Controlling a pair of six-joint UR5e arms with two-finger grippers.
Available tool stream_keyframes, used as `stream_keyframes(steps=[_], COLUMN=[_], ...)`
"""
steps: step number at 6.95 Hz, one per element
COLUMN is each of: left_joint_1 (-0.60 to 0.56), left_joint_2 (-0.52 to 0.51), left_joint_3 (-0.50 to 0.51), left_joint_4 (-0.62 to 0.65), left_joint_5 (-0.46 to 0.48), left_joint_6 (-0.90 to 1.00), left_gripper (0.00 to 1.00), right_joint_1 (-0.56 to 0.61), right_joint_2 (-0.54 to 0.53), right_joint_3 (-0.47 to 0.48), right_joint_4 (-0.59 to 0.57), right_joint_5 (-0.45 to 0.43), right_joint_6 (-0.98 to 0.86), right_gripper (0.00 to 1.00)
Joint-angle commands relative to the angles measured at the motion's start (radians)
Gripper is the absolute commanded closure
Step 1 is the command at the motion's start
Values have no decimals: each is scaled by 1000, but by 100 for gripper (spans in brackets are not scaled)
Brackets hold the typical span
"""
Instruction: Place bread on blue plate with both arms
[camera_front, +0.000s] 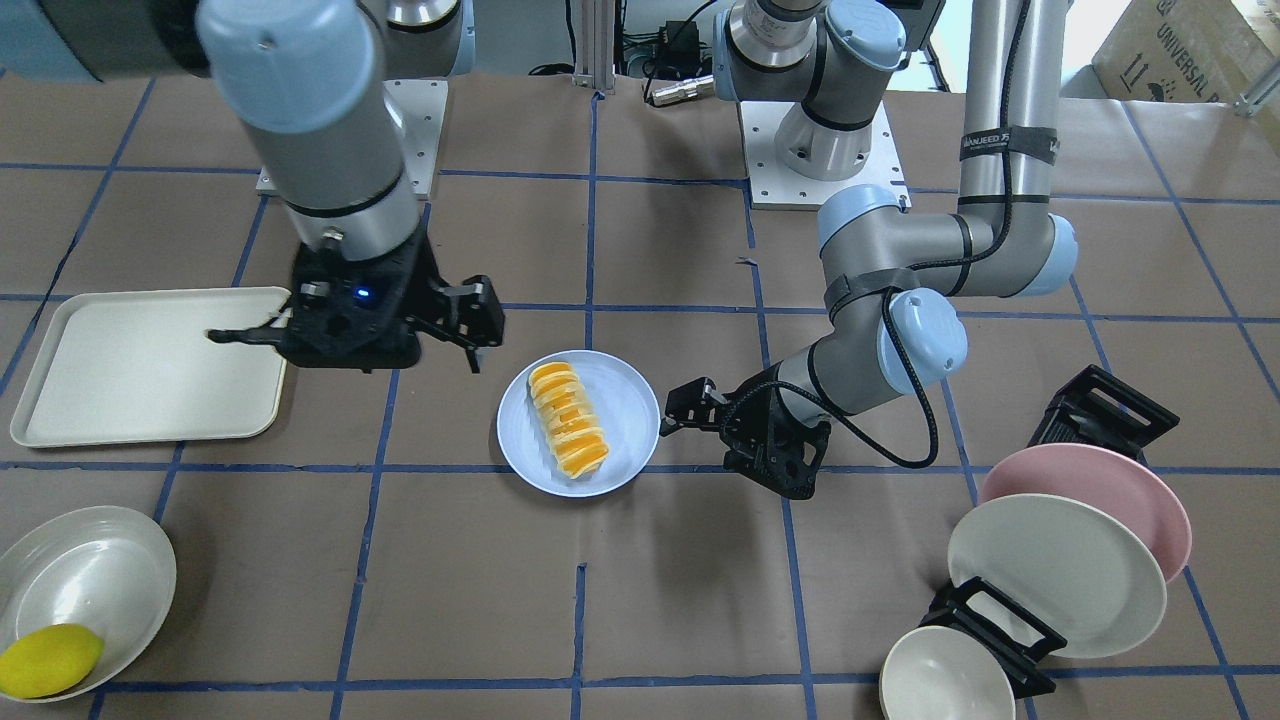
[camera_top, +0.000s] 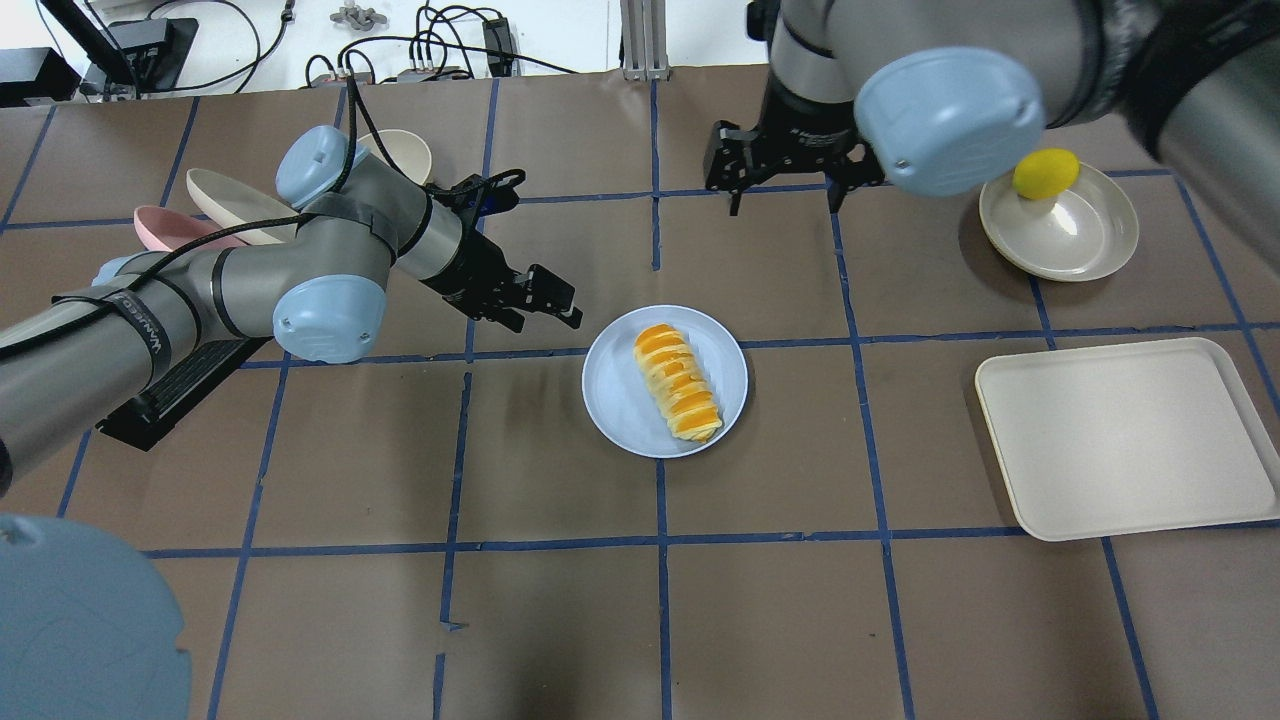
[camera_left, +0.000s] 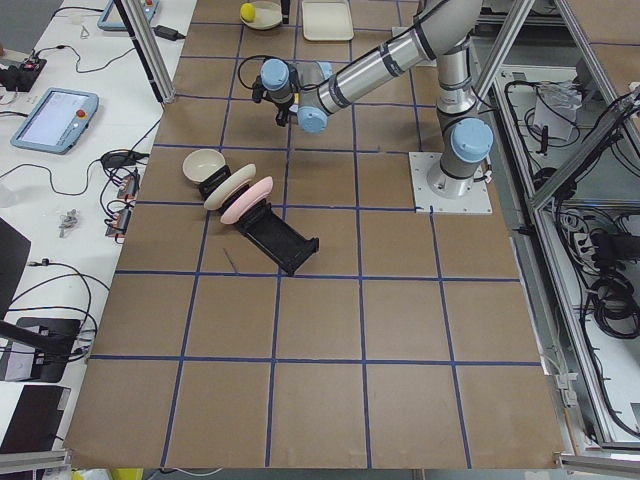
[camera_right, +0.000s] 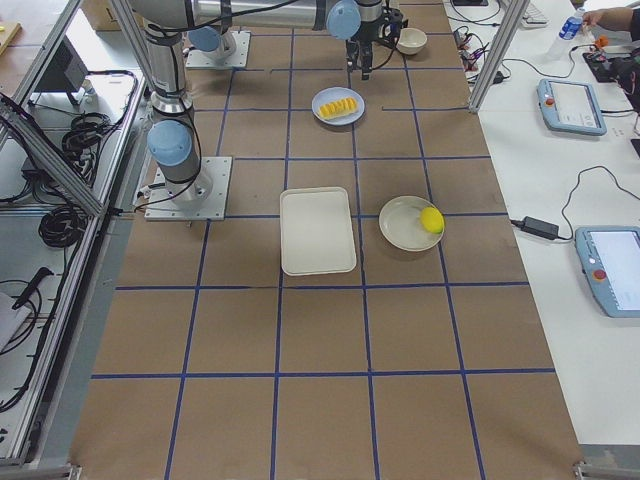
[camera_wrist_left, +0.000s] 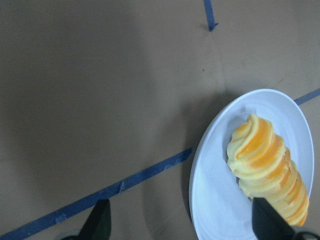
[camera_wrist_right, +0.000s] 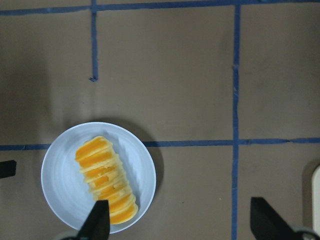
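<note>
The orange-and-cream striped bread (camera_front: 568, 418) lies lengthwise on the pale blue plate (camera_front: 622, 405) at the table's middle; bread (camera_top: 678, 383) and plate (camera_top: 615, 400) show the same from overhead. My left gripper (camera_top: 545, 308) is open and empty, low beside the plate's edge, apart from it. Its wrist view shows the bread (camera_wrist_left: 267, 165) on the plate (camera_wrist_left: 215, 200) at the right, by the right fingertip. My right gripper (camera_top: 785, 190) is open and empty, raised above the table beyond the plate. Its wrist view looks down on the bread (camera_wrist_right: 106, 180) and plate (camera_wrist_right: 57, 180).
A cream tray (camera_front: 140, 370) lies on my right side. A cream bowl (camera_front: 100, 570) holds a yellow lemon (camera_front: 48, 660). On my left a black rack (camera_front: 1100, 410) holds a pink plate (camera_front: 1130, 480) and a cream plate (camera_front: 1050, 575); a small bowl (camera_front: 945, 680) stands beside them.
</note>
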Motion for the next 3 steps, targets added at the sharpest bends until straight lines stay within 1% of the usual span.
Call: stream_keyframes(steps=[1,2,3], left_joint_1=[0,0,2], left_joint_2=[-1,-1,0], left_joint_3=[0,0,3], left_joint_4=[0,0,0], left_joint_5=[0,0,0], left_joint_6=[1,0,0], left_gripper=[0,0,0], right_joint_1=[-119,-122,-113], right_joint_2=[-69,-84,-127], right_joint_3=[12,16,27], right_joint_4=[-33,-61,-31], right_joint_5=[-49,-51,-65], right_joint_6=[-23,-26,15], right_gripper=[0,0,0])
